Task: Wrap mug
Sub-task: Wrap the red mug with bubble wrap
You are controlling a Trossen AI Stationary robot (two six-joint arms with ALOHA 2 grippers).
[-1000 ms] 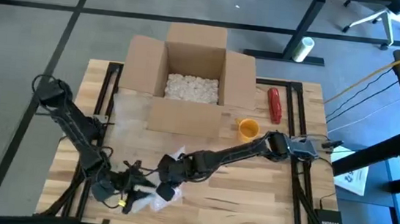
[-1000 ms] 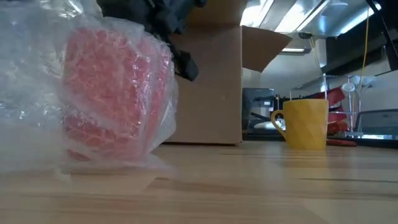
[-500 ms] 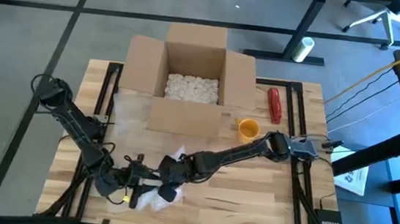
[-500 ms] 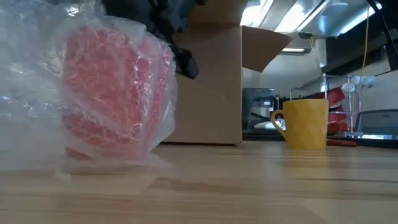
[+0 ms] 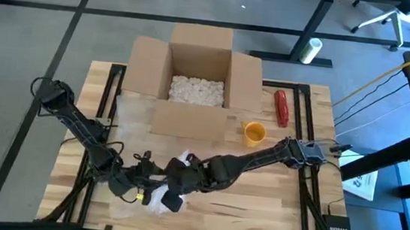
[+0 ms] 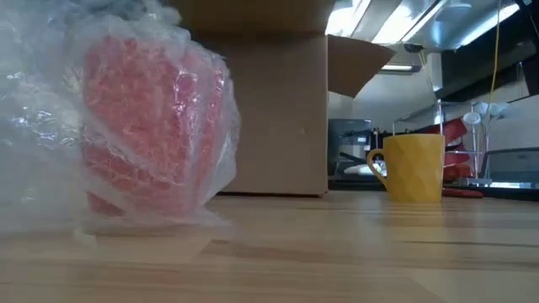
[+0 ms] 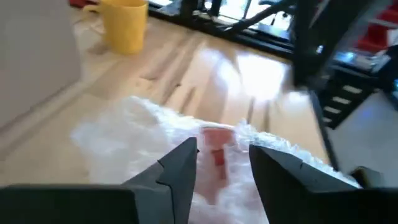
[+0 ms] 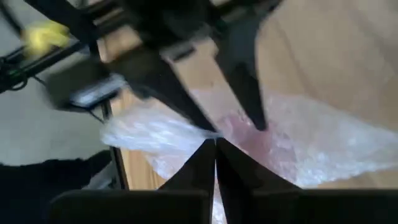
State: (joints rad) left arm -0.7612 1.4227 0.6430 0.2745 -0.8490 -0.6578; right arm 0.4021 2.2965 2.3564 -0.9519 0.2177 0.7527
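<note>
- The wooden worktop [image 5: 257, 203] carries everything, with both dark arms reaching in over its near half.
- An open cardboard box [image 5: 197, 80] sits at the far middle of the worktop, holding white packing peanuts [image 5: 197, 90].
- The red mug [image 6: 152, 135] lies near the front edge, left of centre, swaddled in clear bubble wrap [image 5: 158, 198] that spreads loosely around it.
- The right hand [image 8: 215, 144] is over the bundle, its two fingers pinched together on a fold of the bubble wrap.
- The left hand [image 7: 222, 155] hovers at the bundle from the other side, its fingers parted with the wrapped mug showing between them; whether they touch the wrap is unclear.
- A yellow mug [image 5: 254, 132] stands upright just right of the box.
- A red cylinder-shaped item [image 5: 281, 107] lies beyond the yellow mug, beside the box's right flap.
</note>
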